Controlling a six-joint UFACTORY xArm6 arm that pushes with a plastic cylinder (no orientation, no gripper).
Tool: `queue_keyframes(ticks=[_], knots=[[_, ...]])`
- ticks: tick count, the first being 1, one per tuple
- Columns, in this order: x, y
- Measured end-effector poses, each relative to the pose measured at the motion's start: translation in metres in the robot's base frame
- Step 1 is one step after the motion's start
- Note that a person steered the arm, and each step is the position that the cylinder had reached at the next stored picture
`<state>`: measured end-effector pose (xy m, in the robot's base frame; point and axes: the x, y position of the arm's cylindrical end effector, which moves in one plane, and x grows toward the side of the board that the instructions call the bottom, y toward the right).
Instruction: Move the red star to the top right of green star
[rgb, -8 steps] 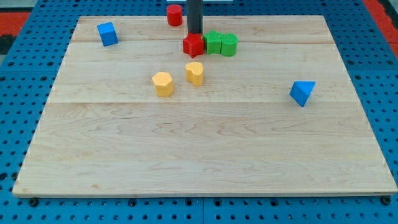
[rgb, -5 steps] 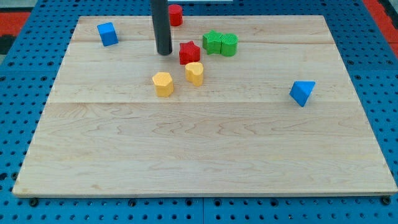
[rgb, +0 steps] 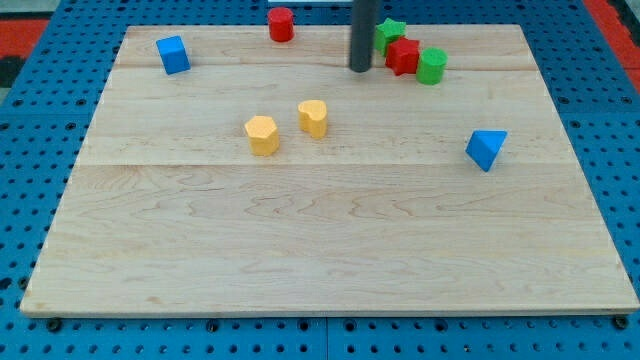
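Although the red star (rgb: 404, 55) now sits high on the counter (rgb: 330, 220), it lies just below and to the view's right of the green star (rgb: 389, 32), touching or nearly touching it, so by my judgement it is lower than the task wants. Against its right side rests a green cylinder (rgb: 432, 66), which boxes it in between the two green blocks. My tip (rgb: 361, 68) stands on the wood just left of this cluster, close to the red star but apart from it; the tool is a bare rod with nothing to part or clamp, so it holds nothing. From that side a push would only drive the star rightward into the cylinder, so the tip probably needs to come round beneath it. Further out, a red cylinder (rgb: 281, 23) sits near the top edge, two yellow blocks (rgb: 262, 135) (rgb: 313, 117) lie mid-board, a blue cube (rgb: 173, 54) is top left, and a blue wedge-like block (rgb: 486, 149) is at the right.
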<state>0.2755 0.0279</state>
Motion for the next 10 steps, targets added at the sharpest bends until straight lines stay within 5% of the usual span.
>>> queue_keyframes(ticks=[3,4,7,8,10], knots=[[0.010,-0.021],[0.064,-0.007],[0.081,0.235],[0.033,0.258],[-0.075,0.208]])
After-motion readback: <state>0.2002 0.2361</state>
